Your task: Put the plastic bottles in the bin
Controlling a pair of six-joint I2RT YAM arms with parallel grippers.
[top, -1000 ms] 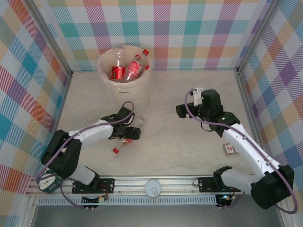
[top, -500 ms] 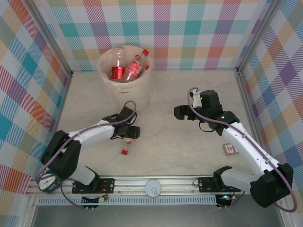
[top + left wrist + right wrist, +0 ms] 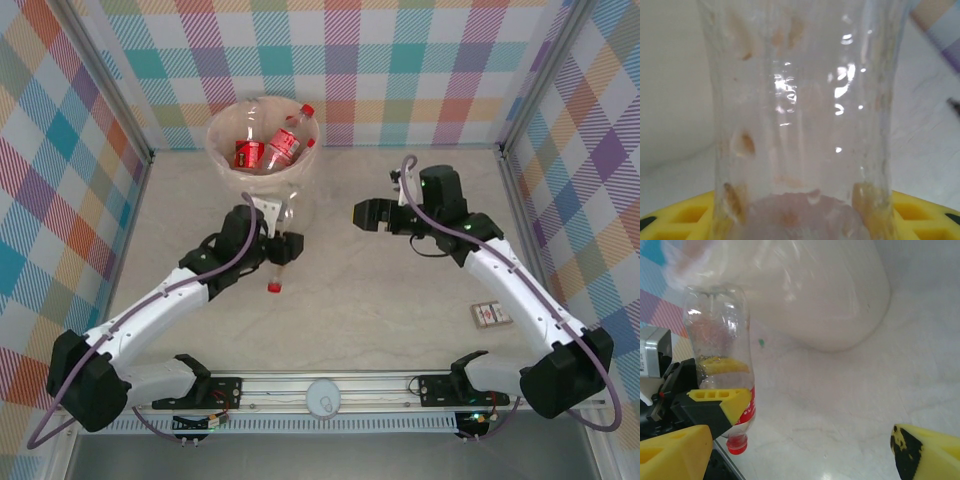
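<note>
Plaid walls, pale marbled desk. The bin stands on the desk, with several red-labelled bottles lying inside it.

Left gripper: just in front of the bin, pinching a clear red-capped bottle around its body. The bottle is inverted, cap down, with its base up against the bin wall. The cap is held clear of the desk.

Right gripper: right of the bin and apart from it, jaws spread with nothing between them.

Red-and-white box: well right of the bin, flat on the desk.
</note>
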